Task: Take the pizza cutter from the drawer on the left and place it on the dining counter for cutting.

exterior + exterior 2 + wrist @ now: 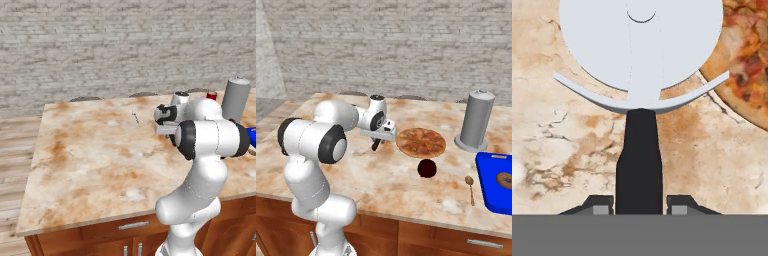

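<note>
Gripper clamped on the pizza cutter by its black handle, wheel held flat over the dining counter, just left of the pizza. Best play: lower gently onto bare marble, avoid the crust, then release.

You see a broad beige marble surface with rusty-orange blotches, smooth and faintly polished, over reddish-brown wood cabinets with small silver metal handles. The pizza cutter with its round silvery-white blade and slim black handle looks like matt pale metal above dull black plastic. Behind, you have a tall grey cylinder with a satin metal look and a rough grey brick wall.
</note>
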